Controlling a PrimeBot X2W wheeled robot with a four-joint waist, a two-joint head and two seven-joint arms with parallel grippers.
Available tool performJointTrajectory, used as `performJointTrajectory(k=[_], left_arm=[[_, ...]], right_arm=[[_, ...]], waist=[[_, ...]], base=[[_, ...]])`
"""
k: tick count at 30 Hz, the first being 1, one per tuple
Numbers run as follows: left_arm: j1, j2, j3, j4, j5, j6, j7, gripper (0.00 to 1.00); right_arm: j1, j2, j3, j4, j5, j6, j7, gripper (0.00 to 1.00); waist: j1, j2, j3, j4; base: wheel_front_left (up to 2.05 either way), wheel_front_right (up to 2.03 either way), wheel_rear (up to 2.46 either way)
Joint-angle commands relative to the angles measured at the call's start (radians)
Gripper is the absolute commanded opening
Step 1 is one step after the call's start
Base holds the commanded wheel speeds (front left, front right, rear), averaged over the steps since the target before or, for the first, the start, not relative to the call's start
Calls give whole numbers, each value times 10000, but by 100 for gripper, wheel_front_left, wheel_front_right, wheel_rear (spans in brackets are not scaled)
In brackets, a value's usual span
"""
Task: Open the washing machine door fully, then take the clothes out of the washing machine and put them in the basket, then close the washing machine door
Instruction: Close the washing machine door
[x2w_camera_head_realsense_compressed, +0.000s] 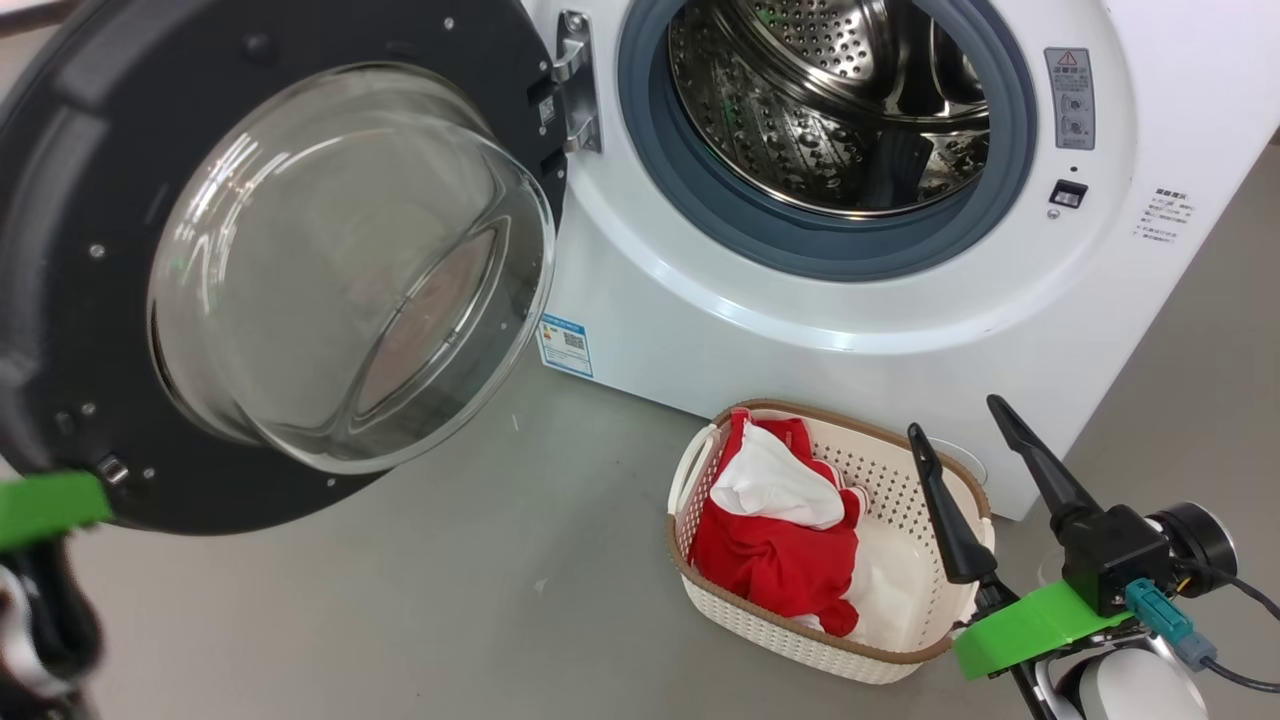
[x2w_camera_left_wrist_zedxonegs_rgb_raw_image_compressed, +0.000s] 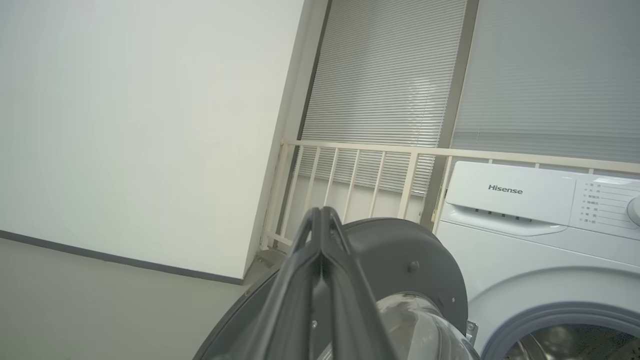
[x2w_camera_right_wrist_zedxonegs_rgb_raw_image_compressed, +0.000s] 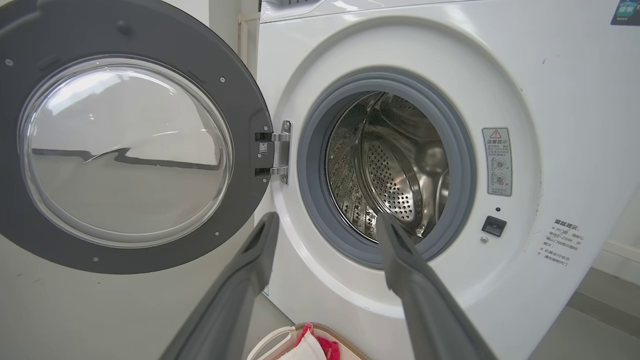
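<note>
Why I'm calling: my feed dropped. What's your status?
Left hand shut, empty. Right hand open, empty. Clothes in basket; washing machine door wide open. Nothing seen in its path.

Washing machine door (x2w_camera_head_realsense_compressed: 60, 200) partly beyond the head view's left edge, blurred left arm (x2w_camera_head_realsense_compressed: 40, 610) beneath.

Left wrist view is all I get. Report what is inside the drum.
Observer: The drum is bare perforated steel wherever it can be seen.
Operator: Locate the clothes.
Observer: The clothes, red and white, lie in the basket in front of the washing machine.
Operator: Give the right end effector's state.
Observer: The right end effector is open and empty, near the basket's right end.
</note>
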Motion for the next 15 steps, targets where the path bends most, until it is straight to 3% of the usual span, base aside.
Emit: performJointTrajectory(k=[1, 12, 15], left_arm=[[-705, 490, 543, 117, -79, -163, -41, 0], [-3497, 1160, 1444, 4349, -1123, -621, 346, 0], [-4165, 1530, 1478, 5521, -1148, -499, 610, 0]], right_arm=[[-153, 8, 125, -227, -82, 35, -27, 100], [-145, 77, -70, -235, -255, 35, 167, 100], [-195, 84, -55, -288, -291, 35, 234, 100]], waist=[[0, 0, 32, -46], [0, 0, 49, -229], [0, 0, 132, -295]], base=[[0, 0, 0], [0, 0, 0], [0, 0, 0]])
